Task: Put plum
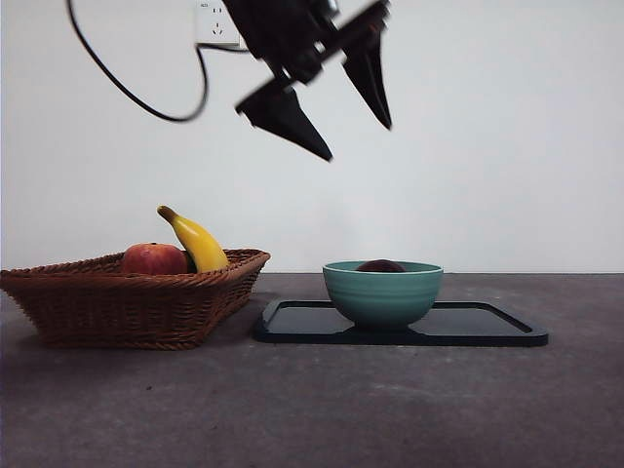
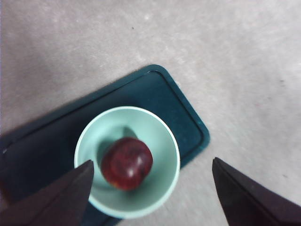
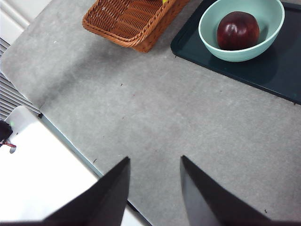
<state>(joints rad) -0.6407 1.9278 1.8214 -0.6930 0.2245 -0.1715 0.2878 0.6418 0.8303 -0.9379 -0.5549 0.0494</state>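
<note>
The dark maroon plum (image 1: 380,265) lies inside a teal bowl (image 1: 382,292) that stands on a black tray (image 1: 487,327); only its top shows above the rim. My left gripper (image 1: 358,140) hangs high above the bowl, open and holding nothing. In the left wrist view its jaws are spread wide on either side of the bowl (image 2: 171,141) with the plum (image 2: 127,163) resting at the bottom. My right gripper (image 3: 155,158) is open and empty near the table's edge, well away from the bowl (image 3: 207,33) and plum (image 3: 237,30).
A woven basket (image 1: 136,302) stands left of the tray, holding a red-orange apple (image 1: 153,259) and a yellow banana (image 1: 195,239). A black cable (image 1: 127,88) loops down from the arm. A white surface (image 3: 42,174) lies past the table edge.
</note>
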